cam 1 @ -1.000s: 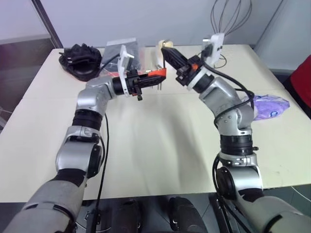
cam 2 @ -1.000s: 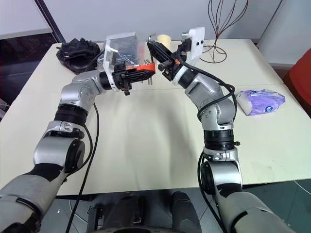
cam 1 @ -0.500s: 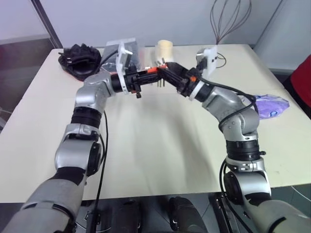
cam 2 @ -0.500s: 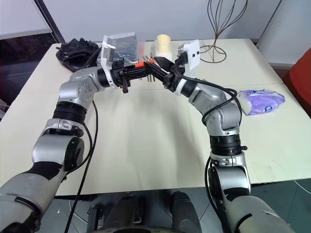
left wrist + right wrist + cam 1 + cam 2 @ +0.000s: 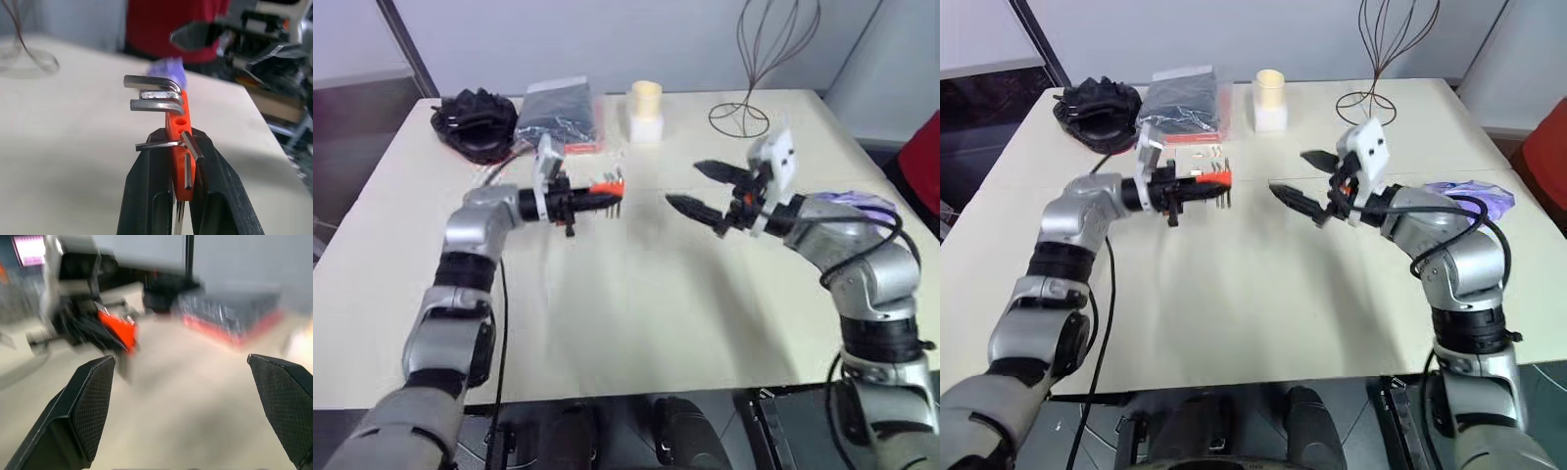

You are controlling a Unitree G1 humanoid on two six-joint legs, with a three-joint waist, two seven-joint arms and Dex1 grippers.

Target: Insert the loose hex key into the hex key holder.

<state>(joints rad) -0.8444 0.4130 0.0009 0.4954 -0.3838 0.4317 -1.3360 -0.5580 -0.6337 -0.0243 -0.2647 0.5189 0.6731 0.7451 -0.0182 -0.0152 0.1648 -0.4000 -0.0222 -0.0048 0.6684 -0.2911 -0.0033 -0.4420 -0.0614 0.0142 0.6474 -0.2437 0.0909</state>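
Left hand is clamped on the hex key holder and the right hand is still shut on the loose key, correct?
Not quite. The left hand does clamp the hex key holder, but the right hand is open and holds nothing, as the right wrist view shows.

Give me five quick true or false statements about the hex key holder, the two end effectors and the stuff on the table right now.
1. The left end effector is shut on the hex key holder. True.
2. The right end effector is clamped on the holder. False: it is open and apart from it.
3. The holder lies flat on the table. False: it is held above it.
4. A purple packet lies behind the right arm. True.
5. Several bent metal keys stick out of the holder. True.
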